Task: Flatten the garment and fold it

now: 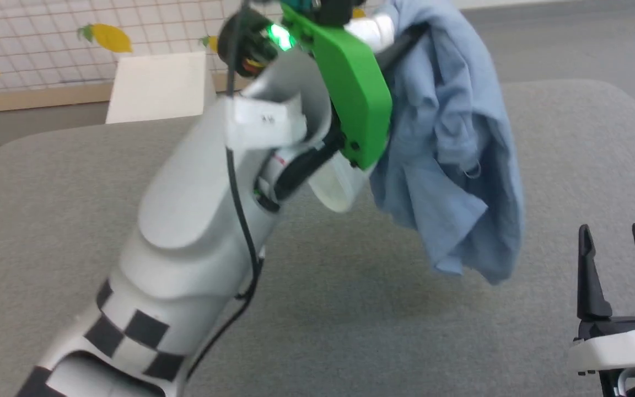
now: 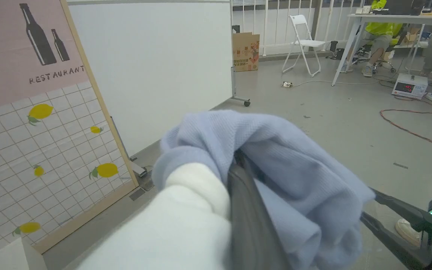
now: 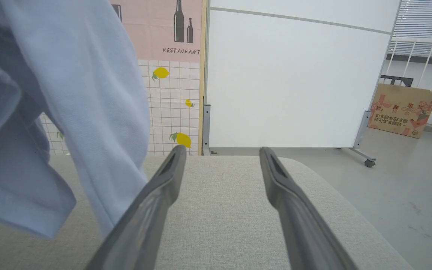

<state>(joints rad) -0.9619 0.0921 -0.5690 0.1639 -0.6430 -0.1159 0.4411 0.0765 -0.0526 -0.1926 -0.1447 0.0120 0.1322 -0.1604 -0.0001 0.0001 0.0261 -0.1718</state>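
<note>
**Opening stage of the task: garment lifted, not yet spread.** The left gripper (image 2: 240, 161) is held high over the grey, fabric-covered table with rounded corners (image 1: 47, 193). Its jaws are nearly closed, pinching a bunch of the light blue, soft-fabric short-sleeved T-shirt (image 1: 450, 138). In the left wrist view the cloth (image 2: 276, 150) wraps over the dark fingers and hides their tips.

From this single pinch the T-shirt hangs in a crumpled, vertical bundle with deep folds. No sleeve, collar or hem can be told apart. Its lowest edge hangs clear of the table top.

The right gripper (image 1: 611, 231) is held above the near right of the table with its jaws spread wide and nothing between them. In its own wrist view the hanging cloth (image 3: 69, 93) lies just beside its left finger, and bare table (image 3: 219, 225) shows between the two fingers. A tiled panel printed with yellow lemons (image 1: 36, 49) stands behind the table.

*Progress, as judged:* neither part of the task is done, since the garment is neither flat nor folded. What remains is probably to take a second hold with the free gripper, spread the cloth on the table, smooth it, and then make the folds.
</note>
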